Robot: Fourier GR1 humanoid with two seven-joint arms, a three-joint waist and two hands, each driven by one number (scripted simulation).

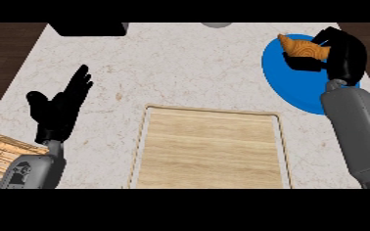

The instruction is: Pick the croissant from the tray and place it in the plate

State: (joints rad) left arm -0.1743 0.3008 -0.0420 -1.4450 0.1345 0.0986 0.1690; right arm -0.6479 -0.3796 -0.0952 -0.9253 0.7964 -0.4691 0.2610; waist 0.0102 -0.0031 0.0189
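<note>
Nearby, at the counter's (180, 63) front edge, a pale wooden tray (209, 149) lies with nothing on it. To its left the robot's left hand (57, 110) rests open, fingers pointing up, holding nothing.

Farther back on the right sits a blue plate (289, 85). The right hand (343, 54) is over its far part, fingers curled around the golden croissant (307, 49). I cannot tell whether the pastry touches the plate yet.

The risk, as I judge it, is the spot: the croissant's tip pokes close to the plate's far rim. Let go there, or from a height, it could tip or roll onto the counter. Fingers uncurling unevenly could also drag it outward.
</note>
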